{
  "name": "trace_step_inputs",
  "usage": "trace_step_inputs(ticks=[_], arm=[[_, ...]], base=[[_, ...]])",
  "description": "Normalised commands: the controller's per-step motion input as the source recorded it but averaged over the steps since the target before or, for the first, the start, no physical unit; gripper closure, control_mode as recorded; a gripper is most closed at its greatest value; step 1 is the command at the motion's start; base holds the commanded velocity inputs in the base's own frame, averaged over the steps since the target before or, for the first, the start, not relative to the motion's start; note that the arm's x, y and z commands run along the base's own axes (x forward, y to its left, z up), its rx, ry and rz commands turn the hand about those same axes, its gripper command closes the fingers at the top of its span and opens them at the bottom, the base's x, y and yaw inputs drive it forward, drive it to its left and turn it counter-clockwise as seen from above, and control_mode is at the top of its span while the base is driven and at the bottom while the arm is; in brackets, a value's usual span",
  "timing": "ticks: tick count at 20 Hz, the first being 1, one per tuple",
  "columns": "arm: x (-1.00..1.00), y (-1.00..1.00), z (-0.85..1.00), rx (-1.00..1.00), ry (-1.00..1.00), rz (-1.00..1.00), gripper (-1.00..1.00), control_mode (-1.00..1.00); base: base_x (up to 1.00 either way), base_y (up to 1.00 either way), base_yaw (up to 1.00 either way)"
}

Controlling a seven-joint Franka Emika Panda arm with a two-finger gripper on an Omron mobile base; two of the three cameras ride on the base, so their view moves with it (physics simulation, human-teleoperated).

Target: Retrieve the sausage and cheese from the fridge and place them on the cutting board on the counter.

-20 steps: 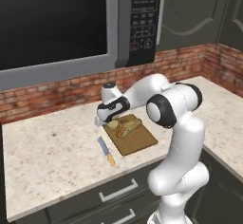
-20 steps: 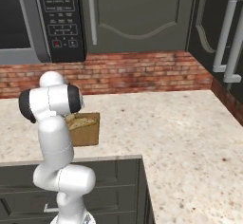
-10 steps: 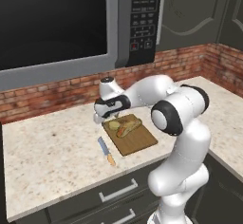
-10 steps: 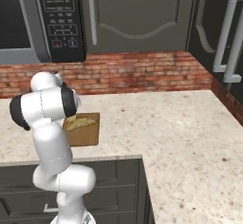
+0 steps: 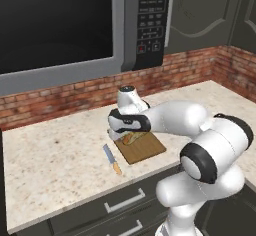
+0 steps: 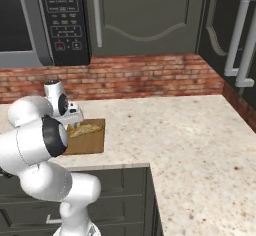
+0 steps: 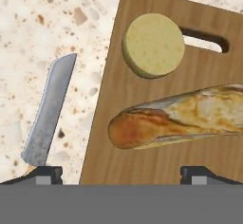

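Observation:
The brown wooden cutting board (image 7: 142, 9) (image 5: 147, 151) (image 6: 93, 142) lies on the beige speckled counter (image 5: 60, 150). On it rests the cheese (image 7: 153, 45), a round pale yellow piece, near the board's handle slot. Beside the cheese lies the long tan-orange sausage (image 7: 175, 116) (image 5: 132, 138) (image 6: 85, 129). My gripper (image 7: 123, 173) (image 5: 119, 133) (image 6: 75, 122) hangs just above the board, pointing down. It is open, its fingertips (image 7: 47, 173) wide apart with nothing between them.
A blue-bladed knife (image 7: 50, 109) (image 5: 112, 159) lies on the counter just left of the board. A microwave (image 5: 75, 30) hangs over a brick back wall. Tall dark doors with long silver handles (image 6: 240, 40) stand at the far right. Drawers (image 5: 125, 200) run below the counter.
My hand stays over the board and has risen a little. The arm's elbow has swung out toward the counter's front edge.

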Motion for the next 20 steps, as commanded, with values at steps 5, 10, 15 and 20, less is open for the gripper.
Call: trace_step_inputs(ticks=[5, 10, 15, 20], arm=[[-1.00, -0.51, 0.87, 0.08, 0.00, 0.00, -1.00, -1.00], [-1.00, -0.28, 1.00, 0.00, -0.02, -0.02, -1.00, -1.00], [-0.95, -0.30, 1.00, 0.01, 0.00, -0.09, -1.00, -1.00], [-0.80, -0.33, 1.00, 0.01, 0.00, -0.12, -1.00, -1.00]], base=[[0.00, 0.00, 0.00], [0.00, 0.00, 0.00], [0.00, 0.00, 0.00], [0.00, 0.00, 0.00]])
